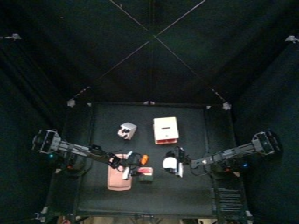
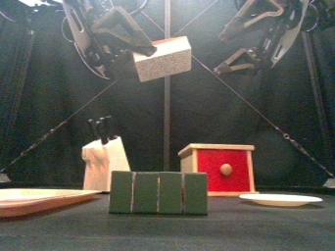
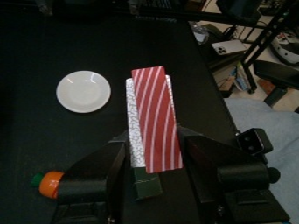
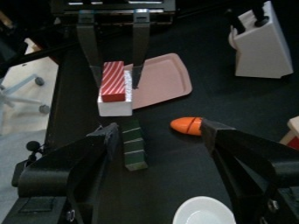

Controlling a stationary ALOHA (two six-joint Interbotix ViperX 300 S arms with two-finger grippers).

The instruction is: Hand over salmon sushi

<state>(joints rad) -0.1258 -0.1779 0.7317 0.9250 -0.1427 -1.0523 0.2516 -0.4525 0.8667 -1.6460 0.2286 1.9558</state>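
Observation:
The salmon sushi (image 3: 153,109), a red-and-white striped slab on a white rice block, is clamped lengthwise between the jaws of my left gripper (image 3: 155,144). In the front view the sushi (image 2: 163,59) hangs high above the table near the middle. The right wrist view shows the sushi (image 4: 114,87) straight ahead, with the left gripper's two fingers on its sides. My right gripper (image 4: 162,133) faces it with jaws wide open, nothing between them, and a gap to the sushi.
On the table lie a small orange carrot (image 4: 187,125), a pink tray (image 4: 160,77), a white plate (image 3: 82,91) and a dark green striped block (image 2: 159,193). A knife block (image 2: 105,162) and a red box (image 2: 220,169) stand farther back.

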